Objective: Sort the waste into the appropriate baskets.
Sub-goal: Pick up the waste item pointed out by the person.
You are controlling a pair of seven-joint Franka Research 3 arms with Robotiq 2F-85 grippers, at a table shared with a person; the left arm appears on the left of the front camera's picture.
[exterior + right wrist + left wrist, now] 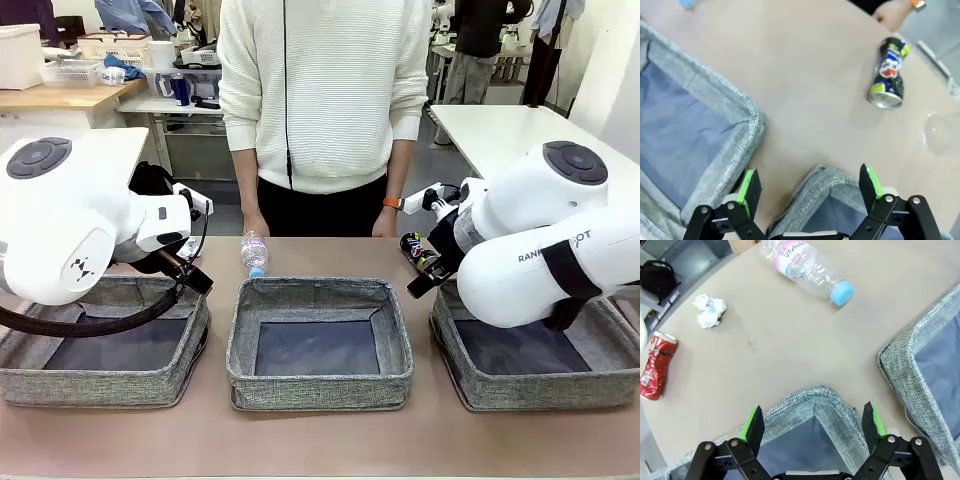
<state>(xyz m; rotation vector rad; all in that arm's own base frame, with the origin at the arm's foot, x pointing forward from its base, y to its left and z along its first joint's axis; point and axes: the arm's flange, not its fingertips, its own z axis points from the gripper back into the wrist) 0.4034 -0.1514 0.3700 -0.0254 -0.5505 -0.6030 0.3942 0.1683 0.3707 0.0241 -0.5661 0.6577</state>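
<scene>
1. I see the bottle (807, 270) lying on the table (790, 355), just past the middle basket. The paper wad (709, 310) and the red can (655, 365) lie off to one side.
2. The dark can (888, 75) lies near the clear cup (940, 132), past the right basket (830, 177).
3. My left gripper (813, 412) and right gripper (810, 175) hang over basket corners. Their fingers are wide apart and hold nothing.

You can read two things. On the small clear plastic bottle (812, 270), the pink label carries lettering that begins "Viv"; the rest is crumpled. On the white right arm (545, 255) you see dark letters "RANK" and "OT", split by a black strap. Print on the dark printed can (888, 72) and the red metal can (655, 367) is too small to read.
</scene>
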